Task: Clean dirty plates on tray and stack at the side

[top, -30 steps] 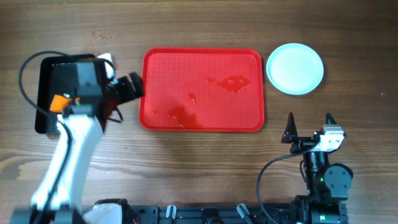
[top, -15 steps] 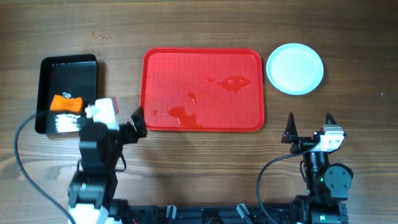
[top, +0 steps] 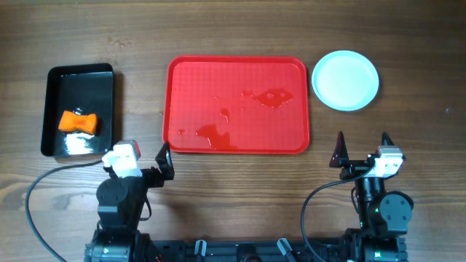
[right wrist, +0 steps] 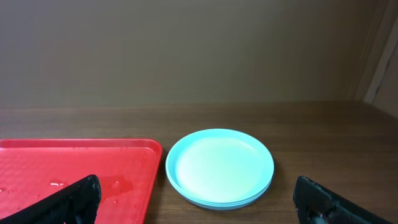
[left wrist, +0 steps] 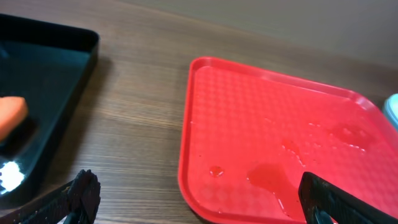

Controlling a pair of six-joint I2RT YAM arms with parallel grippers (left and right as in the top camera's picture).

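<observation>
The red tray [top: 237,73] lies mid-table with wet patches and no plates on it; it also shows in the left wrist view [left wrist: 249,112] and the right wrist view [right wrist: 37,165]. The pale-blue plates [top: 345,80] sit stacked on the table right of the tray, also seen in the right wrist view [right wrist: 219,165]. My left gripper [top: 165,161] is open and empty near the tray's front left corner, its fingers wide apart in the left wrist view [left wrist: 202,202]. My right gripper [top: 362,149] is open and empty at the front right, in front of the stack [right wrist: 205,202].
A black bin [top: 76,109] stands at the left, holding an orange sponge [top: 79,121] and some liquid. It shows in the left wrist view [left wrist: 43,106] with the sponge [left wrist: 11,115] at the frame's left edge.
My left arm has drawn back from the bin to the front of the table. The orange sponge now lies uncovered in the bin. The right arm has not moved.
</observation>
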